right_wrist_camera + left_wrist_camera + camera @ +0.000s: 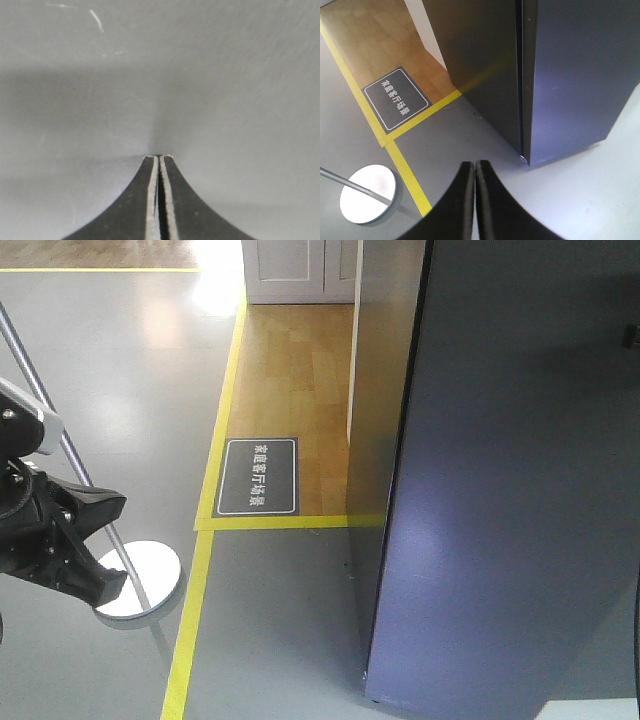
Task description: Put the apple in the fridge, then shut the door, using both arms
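Observation:
The fridge (385, 390) stands at the right, tall and dark grey. Its door (520, 490) stands partly open, swung out from the body. The apple is out of view. My left arm (60, 540) hangs at the lower left, away from the fridge. My left gripper (474, 165) is shut and empty above the grey floor, short of the fridge's bottom corner. My right gripper (159, 157) is shut and empty, its tips at or very near a flat grey surface (160, 75) that fills its view.
Yellow tape lines (205, 540) mark the grey floor. A dark floor sign (258, 476) lies on the wooden floor (290, 370). A round white stand base (140, 580) with a slanted metal pole stands by my left arm. White cabinet doors (300, 270) are at the back.

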